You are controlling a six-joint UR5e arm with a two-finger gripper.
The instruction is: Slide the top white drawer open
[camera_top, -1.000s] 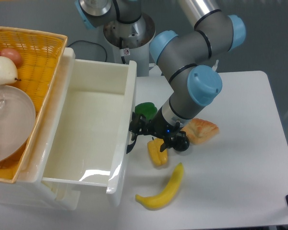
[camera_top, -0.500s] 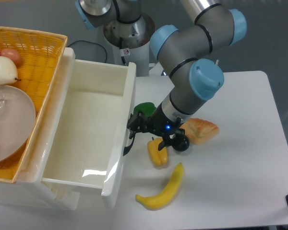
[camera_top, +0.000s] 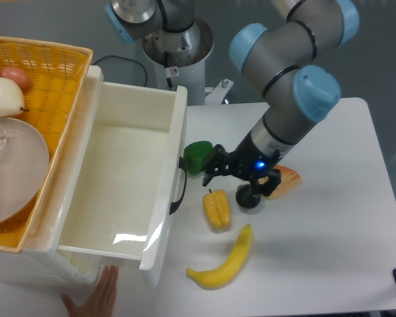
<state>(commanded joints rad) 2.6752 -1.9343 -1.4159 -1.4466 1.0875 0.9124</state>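
Observation:
The top white drawer [camera_top: 129, 178] stands pulled far out of the cabinet, and its deep glossy inside holds nothing. Its curved black handle [camera_top: 179, 187] shows on the front face, toward the table. My gripper [camera_top: 210, 170] hangs to the right of that handle with a clear gap between them and touches nothing. Its black fingers are spread, with nothing between them. The green pepper [camera_top: 198, 156] lies just to the left of the fingertips.
A yellow pepper [camera_top: 216, 209], a banana [camera_top: 225, 261] and a piece of bread [camera_top: 288, 179] lie on the white table [camera_top: 330, 251]. A wicker basket [camera_top: 43, 69] holding fruit and a glass plate sits on the cabinet at left. A human hand [camera_top: 96, 298] shows at the bottom edge under the drawer.
My gripper has let go of the drawer handle and drawn back to the right. The drawer front has shifted slightly. A hand has come into view at the bottom.

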